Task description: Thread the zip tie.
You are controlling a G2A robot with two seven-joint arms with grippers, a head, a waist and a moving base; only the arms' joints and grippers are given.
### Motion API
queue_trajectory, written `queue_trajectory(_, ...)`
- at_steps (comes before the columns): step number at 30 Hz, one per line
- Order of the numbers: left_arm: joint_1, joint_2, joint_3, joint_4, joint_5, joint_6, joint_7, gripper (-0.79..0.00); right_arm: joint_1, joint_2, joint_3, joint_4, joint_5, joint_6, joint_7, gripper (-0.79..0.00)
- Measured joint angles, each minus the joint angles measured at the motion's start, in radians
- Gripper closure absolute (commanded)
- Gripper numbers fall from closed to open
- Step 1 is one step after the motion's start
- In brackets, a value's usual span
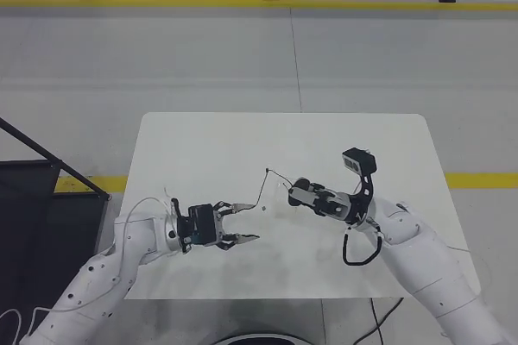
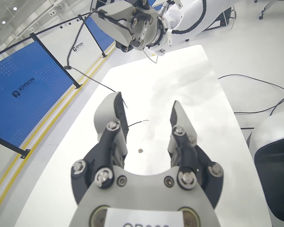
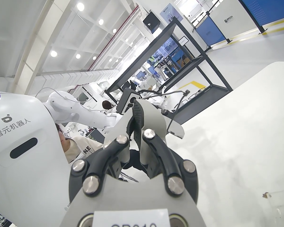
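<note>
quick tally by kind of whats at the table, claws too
zip tie: 1
claws: 2, left claw open, right claw shut on the zip tie
speck on the table: 1
table: 1
total: 5

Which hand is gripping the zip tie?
The right hand, shut on the zip tie; the left hand is wide open, clamping nothing.

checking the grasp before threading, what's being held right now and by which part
The right gripper is shut on one end of the zip tie; the left gripper is open, holding nothing.
</note>
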Motion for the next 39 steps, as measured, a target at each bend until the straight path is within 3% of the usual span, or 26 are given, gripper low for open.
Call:
queue_trajectory(10,0.016,0.005,-0.051,0.02,-0.068,0.03,0.009,-0.785,-0.025,0.025,0.028,-0.011,-0.005,0.014,0.014,0.0)
queue_trajectory(19,0.042,0.011,-0.101,0.044,-0.119,0.041,0.04,-0.785,-0.064,0.062,0.062,0.005,0.02,0.101,0.101,0.0)
queue_trajectory(25,0.05,0.012,-0.099,0.052,-0.105,0.045,0.058,-0.785,-0.071,0.075,0.075,0.026,0.015,0.217,0.188,0.0)
queue_trajectory(31,0.052,0.012,-0.095,0.058,-0.093,0.043,0.079,-0.785,-0.046,0.073,0.073,0.043,-0.156,0.364,0.115,0.0)
queue_trajectory(39,0.049,0.013,-0.093,0.069,-0.085,0.038,0.1,-0.785,-0.113,0.095,0.137,-0.14,-0.653,0.386,-0.091,0.0)
